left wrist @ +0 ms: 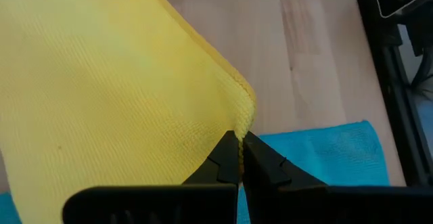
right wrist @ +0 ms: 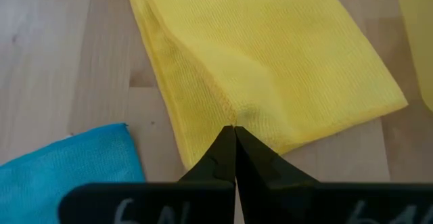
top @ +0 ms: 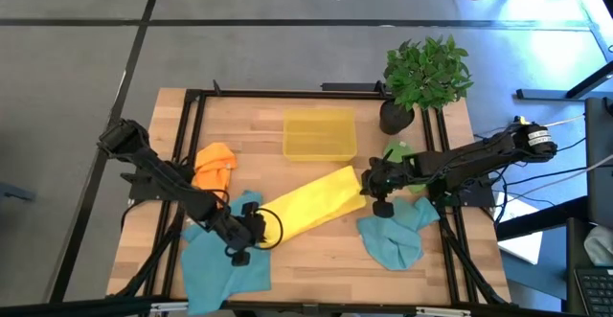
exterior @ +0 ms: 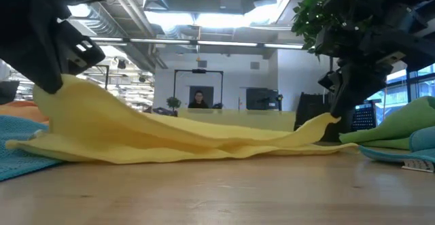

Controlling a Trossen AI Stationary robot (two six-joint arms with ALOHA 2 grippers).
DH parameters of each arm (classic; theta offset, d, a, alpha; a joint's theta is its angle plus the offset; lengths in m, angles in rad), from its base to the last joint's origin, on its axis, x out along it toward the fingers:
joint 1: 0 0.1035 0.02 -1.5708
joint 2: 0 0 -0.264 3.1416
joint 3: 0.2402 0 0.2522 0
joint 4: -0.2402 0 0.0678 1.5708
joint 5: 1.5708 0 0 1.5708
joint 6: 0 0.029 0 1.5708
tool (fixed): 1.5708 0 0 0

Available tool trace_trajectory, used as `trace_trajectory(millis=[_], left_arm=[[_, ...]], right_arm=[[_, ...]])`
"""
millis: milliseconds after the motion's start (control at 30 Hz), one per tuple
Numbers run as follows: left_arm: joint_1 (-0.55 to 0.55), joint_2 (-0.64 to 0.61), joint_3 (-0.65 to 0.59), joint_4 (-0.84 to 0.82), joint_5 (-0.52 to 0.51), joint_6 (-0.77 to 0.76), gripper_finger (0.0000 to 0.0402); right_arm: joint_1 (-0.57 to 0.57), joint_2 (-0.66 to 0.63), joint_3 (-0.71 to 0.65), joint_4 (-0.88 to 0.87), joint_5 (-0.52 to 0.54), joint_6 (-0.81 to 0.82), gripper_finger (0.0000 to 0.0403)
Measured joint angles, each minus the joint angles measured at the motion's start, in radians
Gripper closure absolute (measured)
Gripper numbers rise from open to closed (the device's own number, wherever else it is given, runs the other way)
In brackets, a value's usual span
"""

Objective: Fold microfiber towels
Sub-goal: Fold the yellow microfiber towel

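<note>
The wooden table (top: 316,240) carries everything, with the two dark arms reaching in from its left and right sides. Stretched across its middle lies the yellow towel (top: 311,202), a long folded strip running slantwise from near the front left toward the right. The left gripper (left wrist: 240,143) is clenched on the towel's near-left corner, its tips pinched tight on the hem, with the cloth lifted off the table there in the low view. The right gripper (right wrist: 234,132) is clamped on the opposite end, its tips closed on the folded edge. A teal-blue towel (top: 220,260) lies spread flat at the front left, partly under the left gripper. A second teal-blue towel (top: 395,236) sits crumpled at the front right. The yellow plastic bin (top: 319,133) stands just behind the yellow towel. The potted plant (top: 423,76) stands at the back right corner. An orange towel (top: 215,167) is bunched at the left, and a green towel (top: 398,152) shows near the plant's pot.
</note>
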Motion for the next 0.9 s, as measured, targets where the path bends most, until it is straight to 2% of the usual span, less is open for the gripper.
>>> trace_trajectory(millis=[133, 333, 633, 900], left_arm=[[0.0, 0.0, 0.0, -0.001, 0.001, -0.003, 0.0401], [0.0, 0.0, 0.0, -0.004, 0.006, -0.019, 0.0401], [0.007, 0.0, 0.0, -0.007, 0.01, -0.054, 0.0399], [0.009, 0.0, 0.0, -0.01, 0.012, -0.079, 0.0335]], right_arm=[[0.0, 0.0, 0.0, 0.003, -0.006, 0.002, 0.0402], [0.03, 0.0, 0.0, 0.003, -0.072, 0.027, 0.0402], [0.079, 0.001, 0.0, 0.003, -0.072, 0.032, 0.039], [0.079, 0.001, 0.0, 0.003, -0.072, 0.052, 0.0343]])
